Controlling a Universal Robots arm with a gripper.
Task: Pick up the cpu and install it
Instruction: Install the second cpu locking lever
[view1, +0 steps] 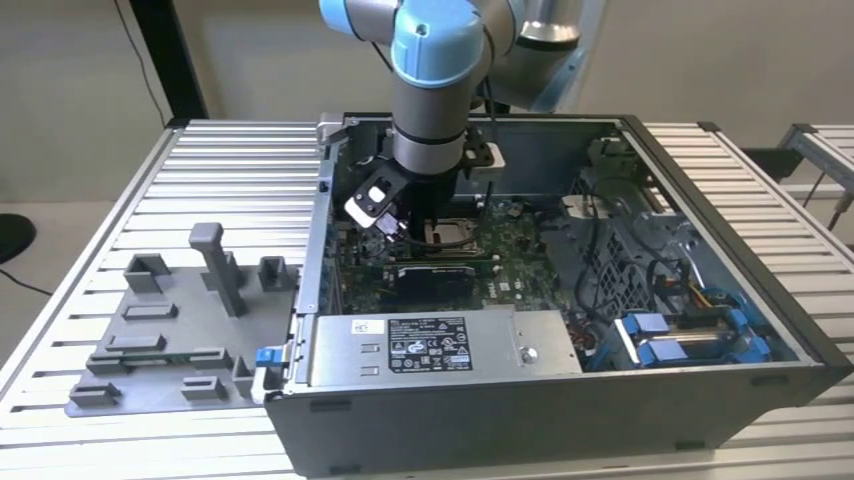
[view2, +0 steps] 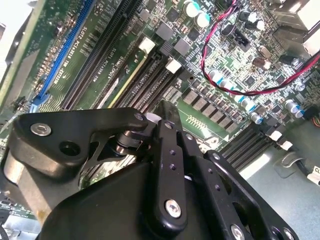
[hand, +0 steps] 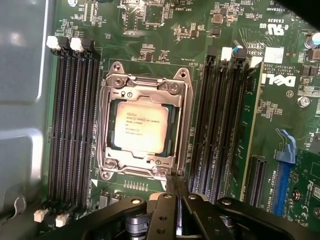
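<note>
in the exterior view the arm (view1: 434, 110) is reaching down into the open computer case (view1: 694, 330), above the motherboard (view1: 514, 250). in the first wrist view the cpu (hand: 141, 125) is sitting in its socket frame (hand: 145, 165), while the gripper (hand: 172, 192) is hovering just beside it, jaws together and holding nothing. the second wrist view is showing red and black wires (view2: 260, 90).

Cpu (hand: 140, 124): pale square chip, flat, seated in socket frame (hand: 106, 125), just beyond tool (hand: 172, 210) tips.
</note>
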